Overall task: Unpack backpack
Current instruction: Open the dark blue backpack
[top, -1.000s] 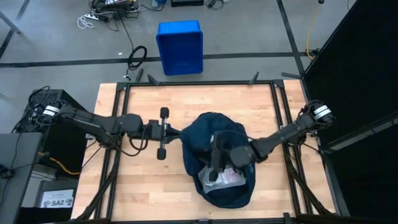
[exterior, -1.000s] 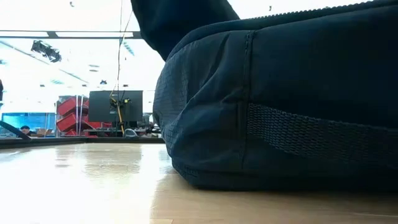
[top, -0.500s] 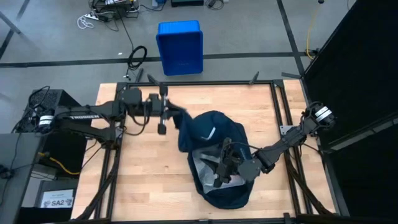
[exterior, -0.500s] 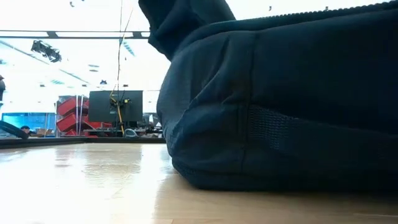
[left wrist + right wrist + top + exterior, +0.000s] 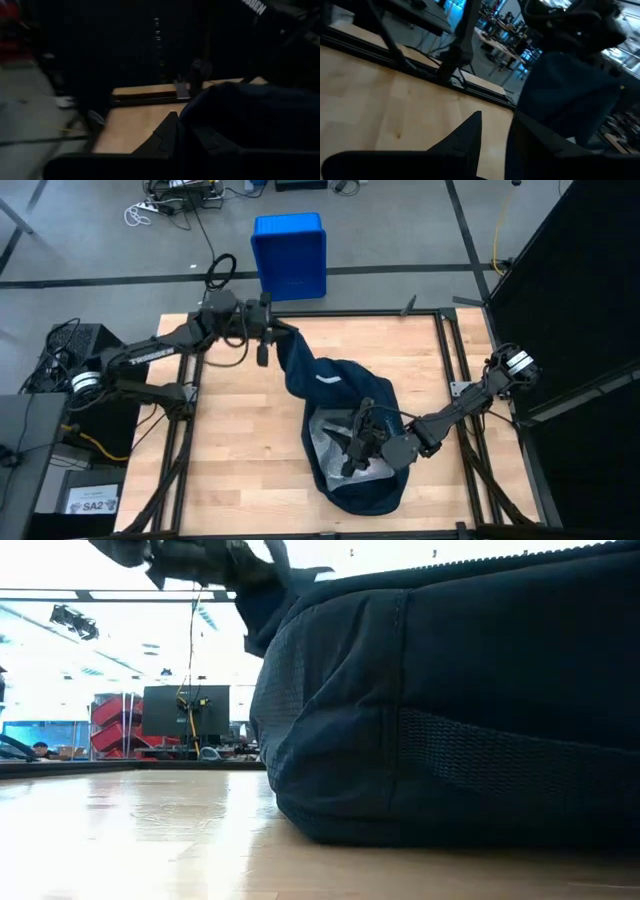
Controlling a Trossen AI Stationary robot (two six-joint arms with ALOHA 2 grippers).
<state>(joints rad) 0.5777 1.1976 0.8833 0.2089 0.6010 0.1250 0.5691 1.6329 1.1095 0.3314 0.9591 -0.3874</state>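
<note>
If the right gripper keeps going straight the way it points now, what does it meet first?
Most likely the light, crinkled contents in the open backpack, then the bag's inner wall. The right gripper sits at the opening, pointing across it toward the table's left side. Depth is unclear from above.

"SA2" on a white label (image 5: 92, 504) beside the table.

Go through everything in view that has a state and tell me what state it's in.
backpack: lying on the table, open, pale contents showing, top flap pulled up and away
left gripper: shut on the backpack's flap, raised near the table's far edge
right gripper: inside the backpack's opening
blue bin: upright on the floor beyond the table
</note>
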